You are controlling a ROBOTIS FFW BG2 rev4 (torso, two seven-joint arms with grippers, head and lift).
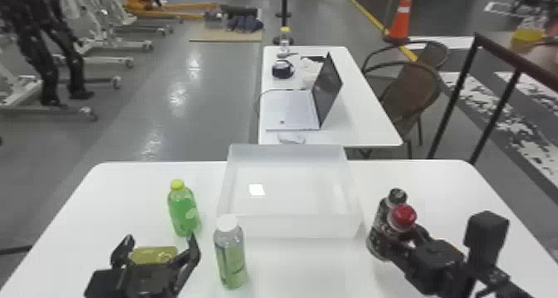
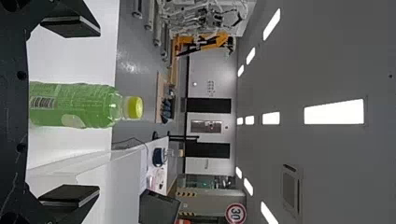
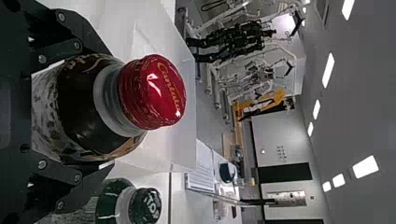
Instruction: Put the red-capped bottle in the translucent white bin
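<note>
Red-capped bottle (image 1: pixel 404 217) held by right gripper (image 1: pixel 402 242), near translucent white bin (image 1: pixel 290 226) (dark-capped bottle (image 1: pixel 382 218) close by); left gripper (image 1: pixel 161 238) wide.

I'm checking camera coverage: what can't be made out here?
- Head view: base of the red-capped dark bottle, behind the right gripper.
- Head view: what the yellow-green thing is, partly behind the left gripper.
- Left wrist view: base of the yellow-capped green bottle, behind that gripper's body.
</note>
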